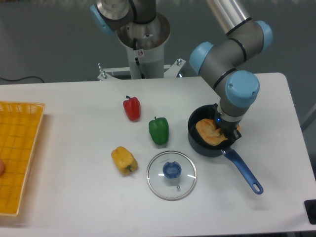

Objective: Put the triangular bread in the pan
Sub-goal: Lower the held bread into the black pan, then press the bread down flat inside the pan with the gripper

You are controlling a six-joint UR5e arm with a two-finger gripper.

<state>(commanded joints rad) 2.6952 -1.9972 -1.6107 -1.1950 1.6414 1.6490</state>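
At the near edge of the surface (74,207) lies the glass lid (172,175), with the pan's blue handle (243,171) running out toward five o'clock from the pan (197,143) just beyond it. The bread (210,133) sits low inside the pan, its golden face showing at the centre and left of the bowl, with the gripper (224,132) right over its three o'clock edge. The fingers show at the bread's right edge, but the wrist hides the fingertips, so I cannot tell whether the gripper grips the bread or has let go of it. Judging from how deep the bread lies, the step in hand is the release: open the gripper fully while it is low, so the bread settles flat rather than tips against the wall, then lift straight up, clear of the rim at three o'clock, before any sideways travel. A drag toward five o'clock could catch the handle and swing the pan. The lid at seven o'clock of the pan, the yellow pepper (124,160), green pepper (159,130) and red pepper (132,108) farther left all stand well apart and need no care.
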